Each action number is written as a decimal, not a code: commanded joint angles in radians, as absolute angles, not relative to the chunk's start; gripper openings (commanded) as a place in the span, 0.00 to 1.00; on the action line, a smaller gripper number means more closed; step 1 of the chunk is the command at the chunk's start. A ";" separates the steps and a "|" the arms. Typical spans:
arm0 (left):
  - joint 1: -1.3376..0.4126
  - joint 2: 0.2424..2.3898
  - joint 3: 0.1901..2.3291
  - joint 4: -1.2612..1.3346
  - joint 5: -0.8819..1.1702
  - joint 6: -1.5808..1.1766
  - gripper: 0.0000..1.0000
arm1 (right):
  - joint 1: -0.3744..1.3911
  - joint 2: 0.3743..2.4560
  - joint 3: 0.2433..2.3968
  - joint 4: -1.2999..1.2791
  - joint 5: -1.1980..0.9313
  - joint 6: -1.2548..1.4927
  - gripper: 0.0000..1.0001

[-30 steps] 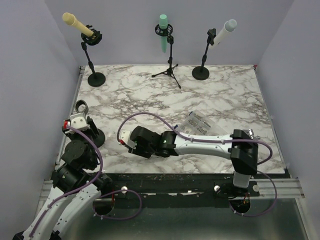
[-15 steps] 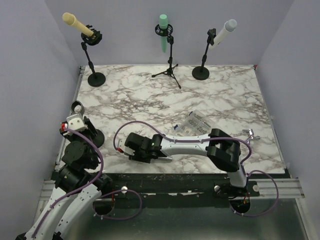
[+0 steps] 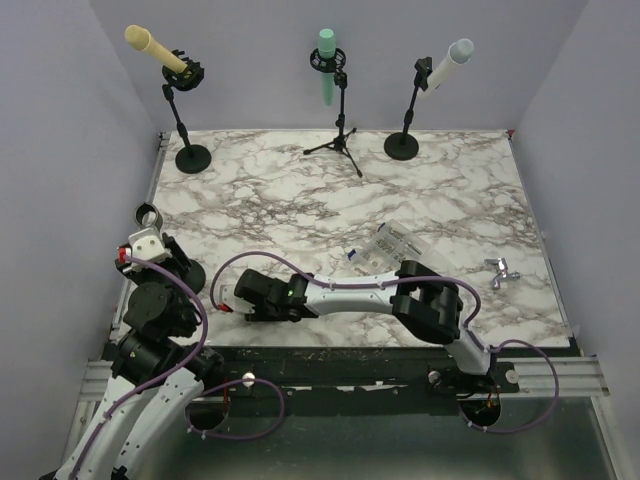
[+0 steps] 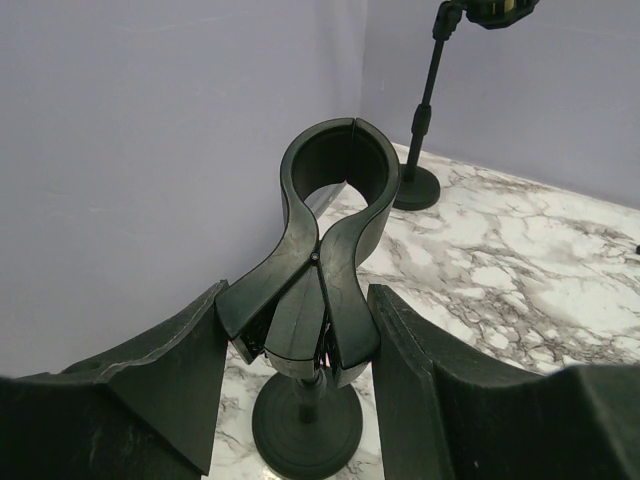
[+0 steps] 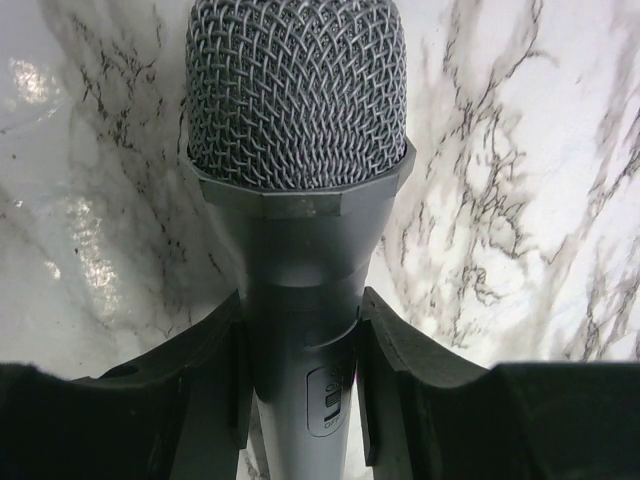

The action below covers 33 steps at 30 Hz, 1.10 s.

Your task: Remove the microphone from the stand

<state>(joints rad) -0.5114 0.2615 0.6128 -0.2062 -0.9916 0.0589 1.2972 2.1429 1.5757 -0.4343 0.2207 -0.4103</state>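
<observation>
My right gripper [image 5: 300, 385] is shut on the silver microphone [image 5: 297, 150], its mesh head pointing away over the marble; in the top view this gripper [image 3: 240, 297] is low over the table's near left, and the microphone is hidden there. The black stand's spring clip [image 4: 322, 250] is empty, its ring closed. My left gripper [image 4: 300, 340] is closed on the clip's handles. The stand's base [image 4: 305, 425] sits below. In the top view the clip ring [image 3: 148, 212] is at the left edge by my left gripper [image 3: 155, 230].
Three more stands line the back wall, holding a yellow microphone [image 3: 155, 46], a green one [image 3: 327, 65] and a pale grey one [image 3: 447, 62]. A clear plastic packet [image 3: 392, 245] and a small metal part [image 3: 497, 272] lie on the right half of the marble top.
My right arm has come down toward the table with the microphone. My left gripper and the clip ring have shifted slightly left.
</observation>
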 commanded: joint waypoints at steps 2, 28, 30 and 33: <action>-0.502 0.237 0.613 -0.184 -1.002 0.083 0.08 | 1.301 2.202 1.585 -0.408 0.228 -0.445 0.09; -0.501 0.192 0.616 -0.210 -0.971 0.077 0.74 | 1.299 2.205 1.568 -0.376 0.181 -0.427 0.74; -0.500 0.195 0.616 -0.213 -0.967 0.076 0.79 | 1.299 2.197 1.570 -0.371 0.176 -0.425 0.78; -0.500 0.195 0.618 -0.224 -0.950 0.072 0.85 | 1.299 2.191 1.576 -0.365 0.173 -0.417 0.84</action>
<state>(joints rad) -0.5064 0.2031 0.6037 -0.2192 -0.9840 0.0677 1.2938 2.1597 1.5848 -0.3286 0.2241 -0.4355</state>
